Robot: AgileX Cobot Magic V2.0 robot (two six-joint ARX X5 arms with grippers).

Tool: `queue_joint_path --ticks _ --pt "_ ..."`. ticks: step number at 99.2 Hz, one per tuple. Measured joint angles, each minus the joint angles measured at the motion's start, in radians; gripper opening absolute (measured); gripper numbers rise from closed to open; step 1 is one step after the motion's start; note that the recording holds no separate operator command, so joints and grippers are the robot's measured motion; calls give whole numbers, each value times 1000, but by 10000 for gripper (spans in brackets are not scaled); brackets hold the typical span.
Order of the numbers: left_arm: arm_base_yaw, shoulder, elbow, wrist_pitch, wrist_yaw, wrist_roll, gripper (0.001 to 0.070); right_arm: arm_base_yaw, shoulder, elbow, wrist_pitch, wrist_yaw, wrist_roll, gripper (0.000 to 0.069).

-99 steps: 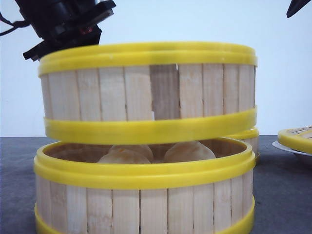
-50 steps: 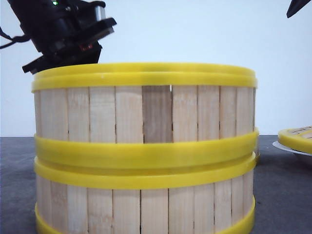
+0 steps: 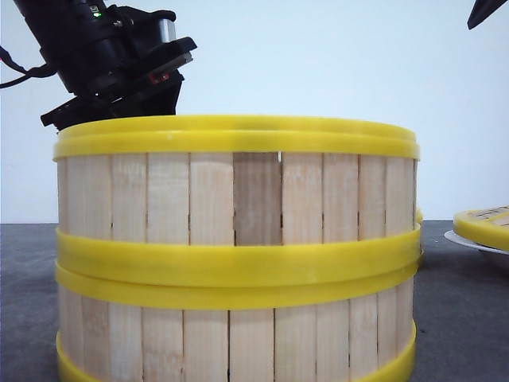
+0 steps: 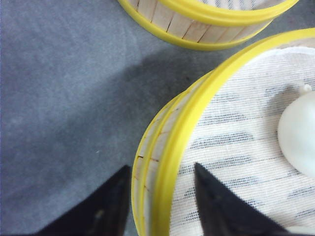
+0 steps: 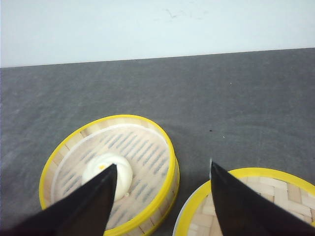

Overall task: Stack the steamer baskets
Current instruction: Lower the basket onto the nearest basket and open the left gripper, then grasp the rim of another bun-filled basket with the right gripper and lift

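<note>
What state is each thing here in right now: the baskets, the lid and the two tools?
Upper basket: stacked on lower basket, uncovered.
Lower basket: underneath, covered.
Third basket: alone, uncovered, one bun inside.
Lid: flat on white plate.
Left tool: open, astride upper basket's wall.
Right tool: open, empty.

A lab-like test bench: grey mat tabletop [image 5: 236, 98] against a bare white wall [image 5: 147, 24].
</note>
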Motion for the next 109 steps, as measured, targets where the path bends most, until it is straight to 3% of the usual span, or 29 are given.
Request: queue_joint_path --ticks 21,31,53,65,83,109 --pt "39 -143 0 27 -74 0 285 0 30 7 -2 -26 1 367" --pt "71 -273 0 70 -78 0 286 0 94 48 -5 -49 1 367" --pt "141 -549 -4 102 -102 -12 286 19 307 200 -45 -55 1 367" --pt "164 -697 -105 141 -129 -26 286 33 460 268 -78 -55 0 367" --pt "164 -911 -286 48 -130 -64 286 38 683 386 -121 -53 0 367" --pt "164 -1085 -291 -119 -130 -121 285 39 927 492 -134 10 -7 366"
